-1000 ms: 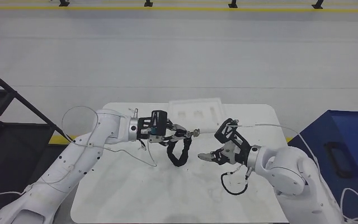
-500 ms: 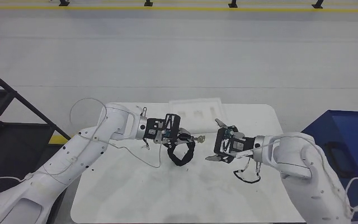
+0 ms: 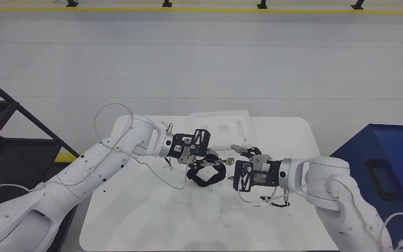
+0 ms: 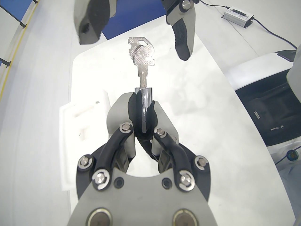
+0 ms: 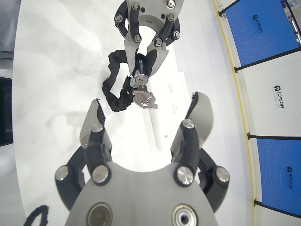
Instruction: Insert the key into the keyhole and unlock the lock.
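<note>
My left gripper (image 4: 142,101) is shut on the chrome lock cylinder (image 4: 146,102), held above the table with its black fabric-covered cable (image 5: 110,81) hanging in a loop below. A silver key (image 4: 141,55) sticks in the keyhole, and a second key hangs on the same ring. My right gripper (image 5: 145,98) is open and faces the lock, its fingers on either side of the key head (image 5: 144,98) without touching it. In the top view the left gripper (image 3: 211,156) and right gripper (image 3: 234,165) meet near the table's middle.
A white foam tray (image 3: 220,123) lies at the far side of the white table (image 3: 157,214). A thin black cable (image 3: 271,200) curls under the right arm. A blue bin (image 3: 378,164) stands off the table's right edge, and a black frame (image 3: 25,120) to the left.
The left arm carried the lock to the right, towards the table's middle. The right gripper swung left and closed the distance, so its open fingers now flank the key.
</note>
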